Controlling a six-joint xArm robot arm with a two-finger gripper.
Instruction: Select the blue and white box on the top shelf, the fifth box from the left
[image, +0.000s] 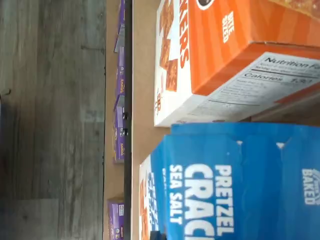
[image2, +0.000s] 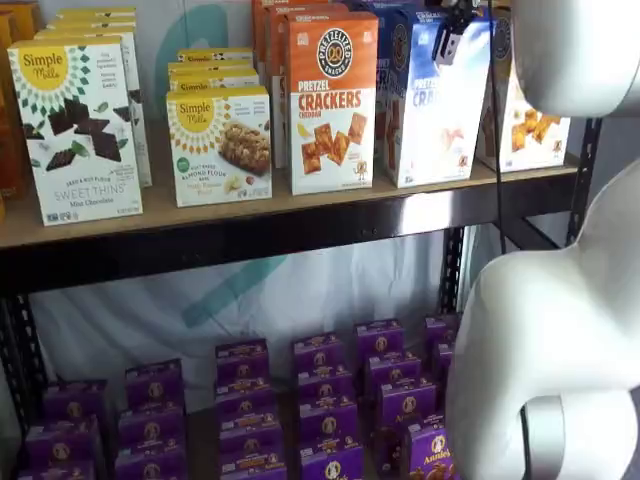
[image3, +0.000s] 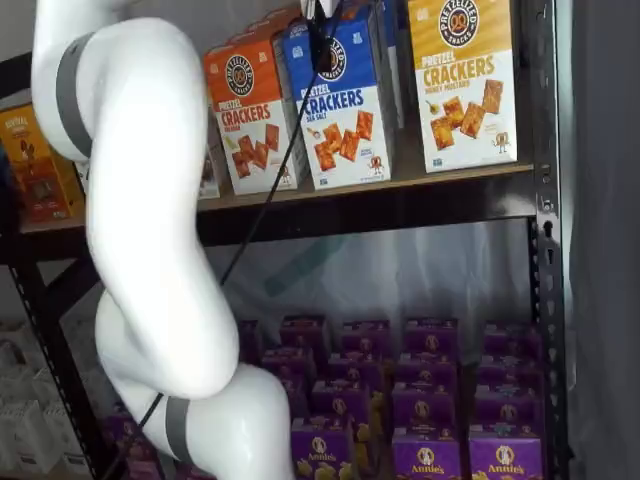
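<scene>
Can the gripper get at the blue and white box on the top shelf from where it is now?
Probably yes. The gripper hangs at the top of the blue and white box, which stands at the front edge of the top shelf. Nothing stands before it; the orange box beside it is close.

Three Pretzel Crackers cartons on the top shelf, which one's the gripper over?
The blue and white box, the Sea Salt one, between the orange carton and the yellow-topped carton. The gripper hangs at its top edge.

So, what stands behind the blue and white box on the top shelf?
Behind the blue and white box on the top shelf, another blue carton's top shows. Anything further back is covered.
</scene>
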